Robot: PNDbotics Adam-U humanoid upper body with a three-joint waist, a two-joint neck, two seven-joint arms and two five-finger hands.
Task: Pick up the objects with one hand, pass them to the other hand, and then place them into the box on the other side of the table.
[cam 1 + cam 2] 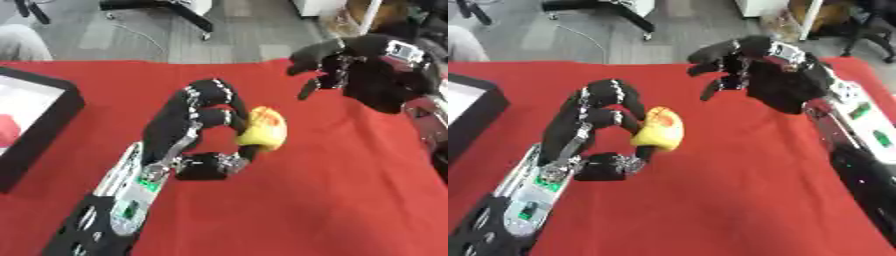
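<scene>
— Handover time, was it? Where was the yellow thing (659, 131)?

— You held it in your left hand (592, 131), fingers and thumb curled round it, up above the red table (737, 200). It looked roundish.

— And your right hand (773, 77)?

— Close by, empty, fingers bent but apart. You likely needed to take the yellow thing to the black box next.

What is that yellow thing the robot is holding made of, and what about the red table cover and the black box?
The yellow object, held in the left hand, looks like smooth plastic or foam, judging by its rounded shape and an orange-red patch; I cannot tell which. The red table cover looks like matte cloth, with no shine. The black box seems rigid, perhaps plastic or card, with a pale lining.
</scene>
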